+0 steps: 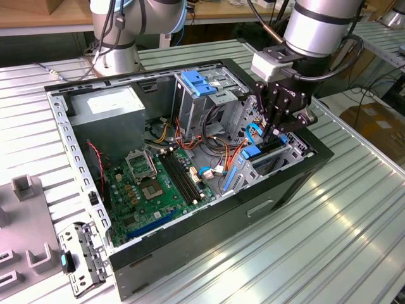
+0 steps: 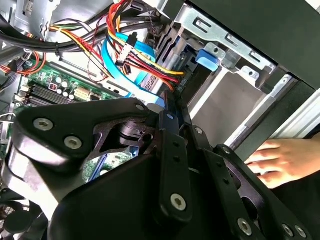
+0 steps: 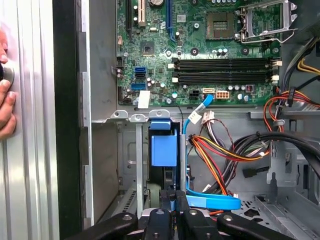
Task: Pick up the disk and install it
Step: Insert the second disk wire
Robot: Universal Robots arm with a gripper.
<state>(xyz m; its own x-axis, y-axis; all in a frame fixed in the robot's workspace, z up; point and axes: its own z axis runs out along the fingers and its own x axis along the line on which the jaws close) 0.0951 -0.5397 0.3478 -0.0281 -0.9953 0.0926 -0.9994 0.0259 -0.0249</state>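
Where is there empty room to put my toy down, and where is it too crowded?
The ribbed metal table is bare on the exterior view's right of the computer case. It is crowded inside the case: wires bunch around the tool, over the green board.

Exterior view is looking down at an angle from above and off one corner of the open computer case [image 1: 190,158], far enough back to be taking in the whole case, the slatted table [image 1: 354,240] and the arm's base.

First wrist view is pointing nearly straight down into the case from just behind the gripper [image 3: 175,202], close in, with the motherboard [image 3: 200,50] lying beyond.

Second wrist view is sitting closer still, looking along the gripper [image 2: 172,107] linkage, probably obliquely, toward the drive bay [image 2: 235,95].

All three are sharing the drive bay, cable bundle and motherboard; both wrist views are catching a person's hand [image 2: 280,160] at the case's outer side.
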